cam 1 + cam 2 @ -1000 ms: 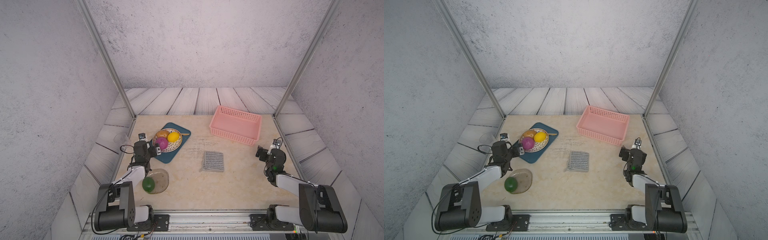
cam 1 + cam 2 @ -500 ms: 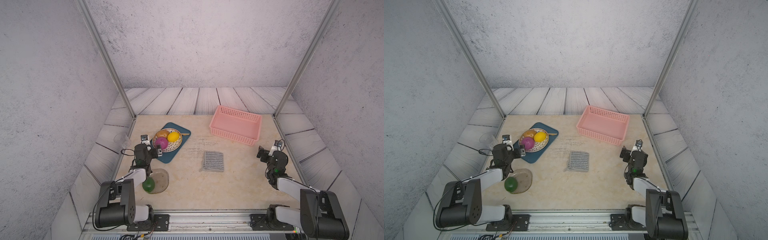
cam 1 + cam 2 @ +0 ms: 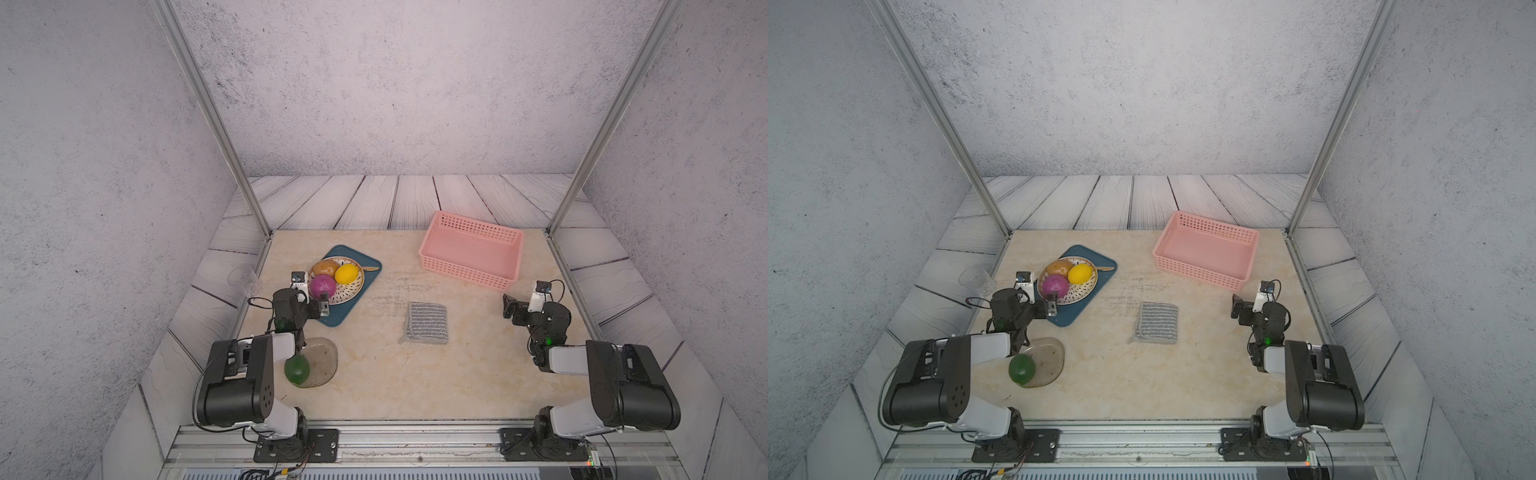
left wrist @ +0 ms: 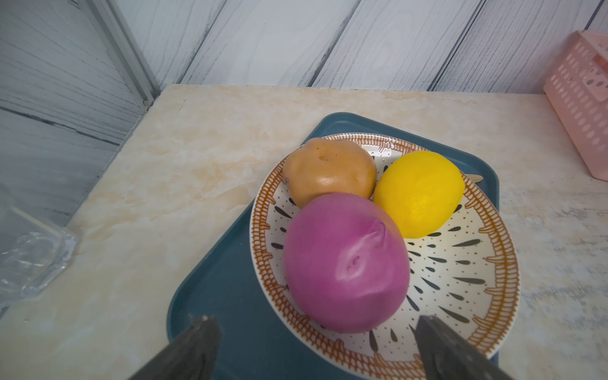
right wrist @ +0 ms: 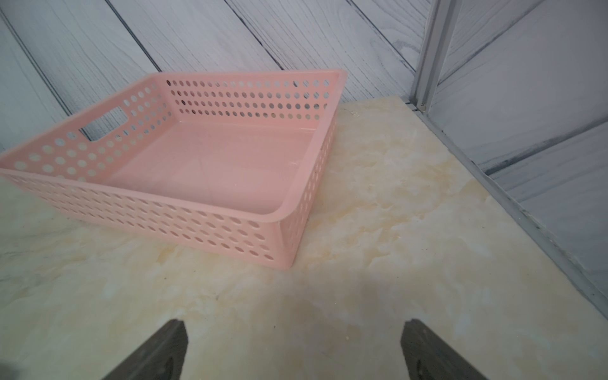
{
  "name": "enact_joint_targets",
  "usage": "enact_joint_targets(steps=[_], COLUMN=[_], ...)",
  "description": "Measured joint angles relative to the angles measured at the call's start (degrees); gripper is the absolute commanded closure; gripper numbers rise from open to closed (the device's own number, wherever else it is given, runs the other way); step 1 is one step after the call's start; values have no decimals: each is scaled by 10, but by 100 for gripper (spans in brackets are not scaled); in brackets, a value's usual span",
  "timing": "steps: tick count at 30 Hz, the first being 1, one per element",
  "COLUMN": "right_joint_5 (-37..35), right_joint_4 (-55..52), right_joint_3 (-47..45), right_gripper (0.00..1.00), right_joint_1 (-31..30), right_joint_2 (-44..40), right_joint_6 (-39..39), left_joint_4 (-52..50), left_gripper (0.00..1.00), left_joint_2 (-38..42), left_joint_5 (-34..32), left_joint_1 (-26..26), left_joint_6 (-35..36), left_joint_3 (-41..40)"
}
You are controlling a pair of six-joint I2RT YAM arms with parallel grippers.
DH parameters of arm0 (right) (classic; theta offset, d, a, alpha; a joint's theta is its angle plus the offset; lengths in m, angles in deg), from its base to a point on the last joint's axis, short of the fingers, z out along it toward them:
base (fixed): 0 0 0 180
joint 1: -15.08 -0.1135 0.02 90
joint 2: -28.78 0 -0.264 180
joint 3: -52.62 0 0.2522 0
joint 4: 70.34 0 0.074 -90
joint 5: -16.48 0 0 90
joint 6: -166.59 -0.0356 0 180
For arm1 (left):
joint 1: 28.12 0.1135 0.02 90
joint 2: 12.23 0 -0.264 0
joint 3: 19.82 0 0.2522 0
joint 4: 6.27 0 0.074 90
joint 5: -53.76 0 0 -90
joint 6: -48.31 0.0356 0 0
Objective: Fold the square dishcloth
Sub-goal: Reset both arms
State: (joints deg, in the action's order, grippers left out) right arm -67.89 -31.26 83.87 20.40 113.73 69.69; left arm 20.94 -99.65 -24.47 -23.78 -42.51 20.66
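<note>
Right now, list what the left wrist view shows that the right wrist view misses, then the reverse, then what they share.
Left wrist only: a blue tray bearing a patterned plate with a potato, a lemon and a purple onion; a clear cup on the marble's left edge.
Right wrist only: the pink basket seen whole inside, with its handle slot.
Both: the marble tabletop, part of that basket, and open left fingers and right fingers holding nothing. Neither shows the square dishcloth, which a top view catches.
</note>
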Motion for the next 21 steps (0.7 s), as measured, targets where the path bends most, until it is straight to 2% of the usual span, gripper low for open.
enact_joint_targets(steps=[5,8,12,21], right_joint_5=[20,24,6,-17], right_joint_4=[24,5,-37,-70], right_joint_3=[0,9,45,61], right_gripper=[1,1,1,1], right_joint_1=[0,0,-8,-16], right_joint_2=[17,17,18,18], right_joint_6=[4,7,10,12], left_joint_4=[19,19,16,15], left_gripper=[0,0,0,0], left_joint_2=[-8,-8,-8,-8], left_joint_5=[5,-15,-52,-75], left_joint_1=[0,-2,-12,-15], left_joint_6=[6,4,3,2], left_joint_3=[-4,-3,-3,-3])
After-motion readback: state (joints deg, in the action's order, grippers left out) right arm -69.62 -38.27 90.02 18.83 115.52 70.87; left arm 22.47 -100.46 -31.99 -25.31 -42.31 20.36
